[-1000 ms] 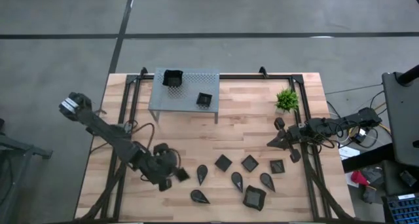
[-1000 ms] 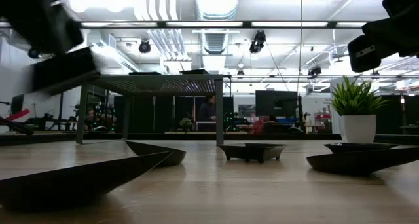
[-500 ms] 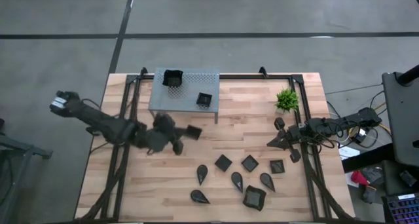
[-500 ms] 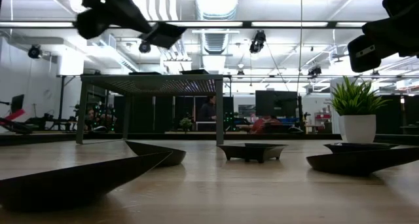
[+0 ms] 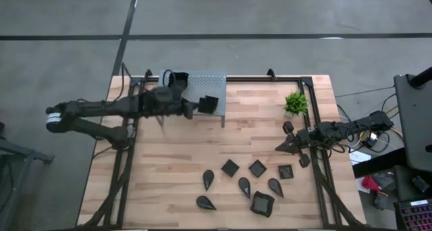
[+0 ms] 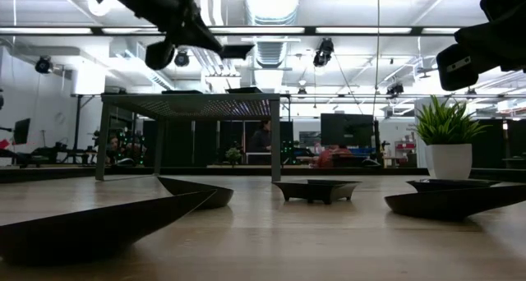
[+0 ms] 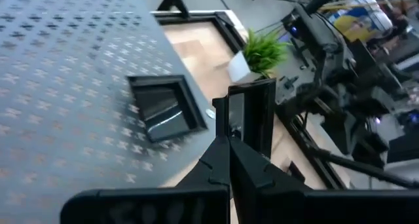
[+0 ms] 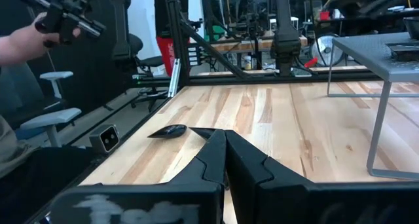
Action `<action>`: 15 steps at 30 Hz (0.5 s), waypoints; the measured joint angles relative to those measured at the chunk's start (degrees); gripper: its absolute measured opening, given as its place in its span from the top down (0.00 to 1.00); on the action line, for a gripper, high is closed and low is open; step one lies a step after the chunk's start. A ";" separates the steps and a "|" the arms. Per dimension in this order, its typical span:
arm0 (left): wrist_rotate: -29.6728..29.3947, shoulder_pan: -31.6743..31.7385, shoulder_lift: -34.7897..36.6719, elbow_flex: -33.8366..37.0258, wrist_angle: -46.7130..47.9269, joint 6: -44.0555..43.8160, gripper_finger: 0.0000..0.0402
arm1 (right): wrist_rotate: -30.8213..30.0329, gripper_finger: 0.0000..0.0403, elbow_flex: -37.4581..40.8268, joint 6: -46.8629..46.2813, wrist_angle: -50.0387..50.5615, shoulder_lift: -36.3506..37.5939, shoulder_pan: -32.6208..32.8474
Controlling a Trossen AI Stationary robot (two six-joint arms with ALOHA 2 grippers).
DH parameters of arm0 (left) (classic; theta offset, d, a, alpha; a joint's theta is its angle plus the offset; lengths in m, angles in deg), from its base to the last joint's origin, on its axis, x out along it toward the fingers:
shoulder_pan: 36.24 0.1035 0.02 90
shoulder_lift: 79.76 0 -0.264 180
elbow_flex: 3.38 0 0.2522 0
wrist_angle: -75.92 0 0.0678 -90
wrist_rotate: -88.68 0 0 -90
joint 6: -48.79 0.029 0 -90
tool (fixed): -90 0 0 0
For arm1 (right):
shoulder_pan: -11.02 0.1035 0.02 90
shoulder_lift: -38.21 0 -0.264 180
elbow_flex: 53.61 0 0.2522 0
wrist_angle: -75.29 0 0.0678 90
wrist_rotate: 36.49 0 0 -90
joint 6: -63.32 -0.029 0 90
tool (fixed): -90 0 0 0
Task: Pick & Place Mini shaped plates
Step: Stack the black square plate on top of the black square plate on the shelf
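While the left gripper (image 5: pixel 197 106) hangs above the grey perforated stand (image 5: pixel 214 80), its fingers are pinched tight on the edge of a small square black plate (image 7: pixel 251 116), held upright. Just past the fingertips another square plate (image 7: pixel 162 110) lies flat on the stand, and a third (image 5: pixel 177 80) sits behind the claw. More black plates (image 5: pixel 257 168) lie well apart on the wooden table (image 5: pixel 182 163). The right gripper (image 5: pixel 281 147) waits near the plant (image 5: pixel 295 103), jaws closed, empty. No writing is legible.

Two plates (image 5: pixel 177 79) sit on the stand (image 5: pixel 214 87); eight lie on the table (image 5: pixel 169 170) before it.
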 joint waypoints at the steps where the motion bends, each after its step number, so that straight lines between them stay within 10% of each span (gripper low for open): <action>1: 1.77 1.53 -0.19 0.00 0.01 -0.38 1.00 | 0.00 0.98 0.00 0.00 0.00 0.00 0.00; 15: 17.60 10.37 -8.88 -5.47 -0.29 -2.18 1.00 | -0.02 0.98 0.01 0.00 0.00 0.01 -0.02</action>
